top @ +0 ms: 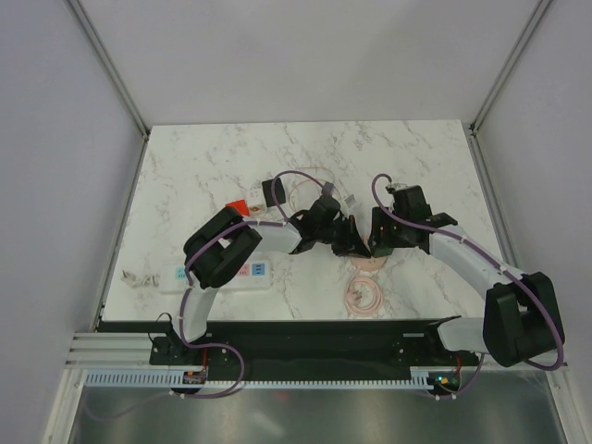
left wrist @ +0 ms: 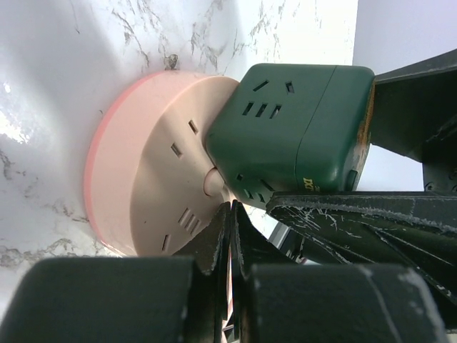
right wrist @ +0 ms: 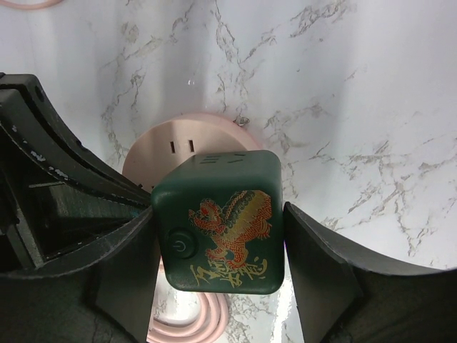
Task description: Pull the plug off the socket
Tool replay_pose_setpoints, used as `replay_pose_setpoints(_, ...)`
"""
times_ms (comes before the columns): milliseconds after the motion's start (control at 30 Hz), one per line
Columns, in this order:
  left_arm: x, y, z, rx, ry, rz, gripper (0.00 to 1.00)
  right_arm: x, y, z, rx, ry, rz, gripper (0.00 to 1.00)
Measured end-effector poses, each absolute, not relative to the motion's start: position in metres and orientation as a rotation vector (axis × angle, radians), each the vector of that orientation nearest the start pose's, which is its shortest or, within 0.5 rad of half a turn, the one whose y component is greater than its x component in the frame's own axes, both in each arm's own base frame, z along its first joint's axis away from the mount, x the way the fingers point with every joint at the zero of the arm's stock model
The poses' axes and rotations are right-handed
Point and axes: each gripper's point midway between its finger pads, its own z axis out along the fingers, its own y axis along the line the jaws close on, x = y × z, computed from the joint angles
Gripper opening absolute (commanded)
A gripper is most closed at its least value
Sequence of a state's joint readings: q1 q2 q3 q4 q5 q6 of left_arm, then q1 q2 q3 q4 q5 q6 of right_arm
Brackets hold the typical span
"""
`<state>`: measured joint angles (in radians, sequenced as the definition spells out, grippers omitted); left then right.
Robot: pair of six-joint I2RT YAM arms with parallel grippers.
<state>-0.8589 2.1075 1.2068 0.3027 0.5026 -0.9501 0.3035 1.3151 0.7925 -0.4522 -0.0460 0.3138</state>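
Observation:
A dark green cube plug with a gold and red dragon print stands plugged into a round pink socket lying on the marble table. My right gripper is closed on the cube. Its left finger touches the cube's side and its right finger touches the other side. My left gripper is shut with nothing between its fingers, and its tips rest on the pink socket's face at the foot of the cube. In the top view both grippers meet mid-table and hide the cube.
The socket's pink cord lies coiled near the front edge. A long white power strip with pastel outlets sits at the front left, partly under my left arm. A red item and a black plug lie further back.

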Motion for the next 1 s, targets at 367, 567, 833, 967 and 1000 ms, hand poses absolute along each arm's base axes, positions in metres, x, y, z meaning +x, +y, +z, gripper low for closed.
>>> replay_pose_setpoints(367, 0.253, -0.464, 0.044, 0.154, 2.588, -1.406, 0.02, 0.281, 0.110, 0.073, 0.004, 2.545, 0.308, 0.00)
replay_pose_setpoints(567, 0.253, -0.464, 0.044, 0.117, 2.604, -1.397, 0.02, 0.276, 0.108, 0.075, 0.039, 2.542, 0.310, 0.00)
replay_pose_setpoints(833, 0.253, -0.465, 0.044, 0.098, 2.613, -1.388, 0.02, 0.272, 0.105, 0.078, 0.069, 2.570, 0.292, 0.00)
replay_pose_setpoints(967, 0.253, -0.466, 0.045, 0.095, 2.623, -1.376, 0.02, 0.271, 0.105, 0.078, 0.071, 2.585, 0.287, 0.00)
replay_pose_setpoints(1000, 0.254, -0.466, 0.045, 0.095, 2.624, -1.373, 0.02, 0.271, 0.105, 0.078, 0.072, 2.587, 0.289, 0.00)
